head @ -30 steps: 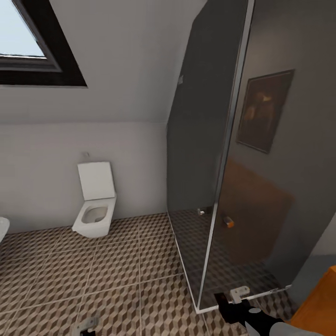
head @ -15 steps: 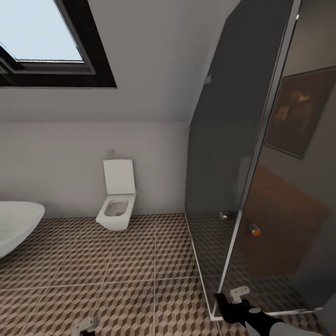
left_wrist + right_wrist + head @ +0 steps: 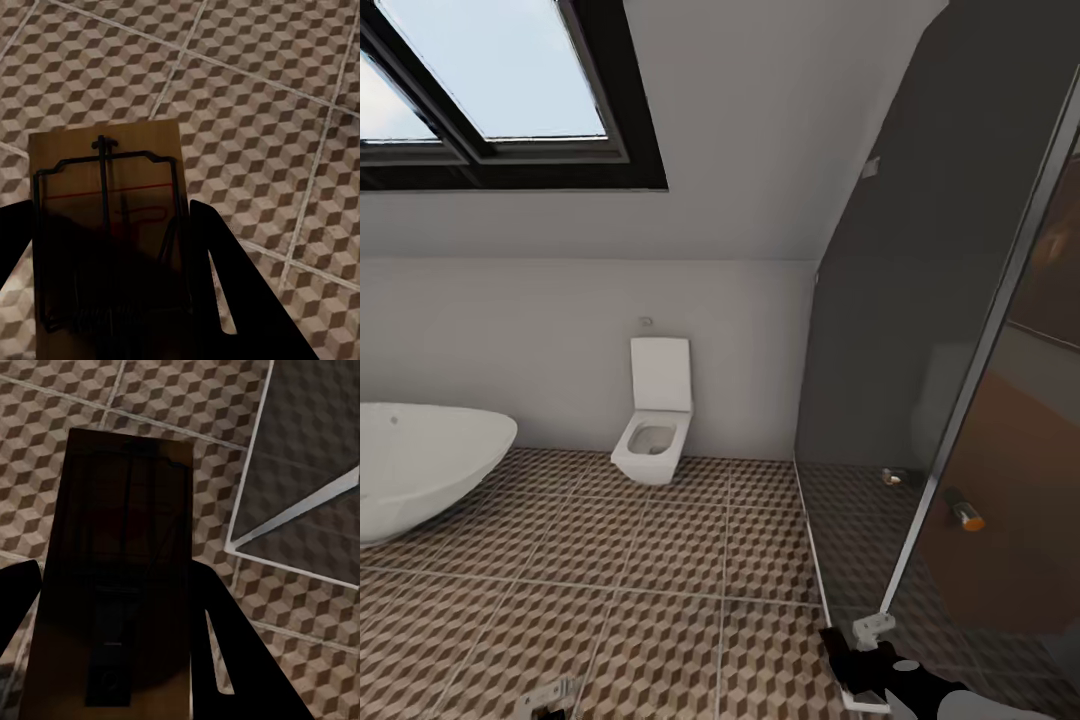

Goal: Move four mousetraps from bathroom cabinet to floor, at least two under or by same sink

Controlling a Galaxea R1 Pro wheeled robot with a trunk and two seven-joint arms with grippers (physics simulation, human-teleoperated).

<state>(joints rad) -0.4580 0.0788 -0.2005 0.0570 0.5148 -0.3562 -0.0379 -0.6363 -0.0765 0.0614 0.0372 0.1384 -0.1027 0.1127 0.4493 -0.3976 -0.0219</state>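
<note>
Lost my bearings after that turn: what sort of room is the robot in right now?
A bathroom, apparently under a sloped roof. The head view shows a white toilet against the far wall, a white bathtub, and a dark glass shower enclosure. The bathroom floor is cube-patterned tile, with a skylight overhead.

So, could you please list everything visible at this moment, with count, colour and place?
skylight window: one, black frame, in the sloped ceiling.
toilet: one, white, against the far wall, lid up.
bathtub: one, white, at the left on the floor.
shower enclosure: one, dark glass with metal frame, at the right.
bathroom floor: brown, beige and white cube-pattern tiles.
mousetraps: two, tan with black wire, one in the left end effector, one in the right end effector.
left end effector: low in the head view.
right end effector: black, by the shower's corner.
</note>
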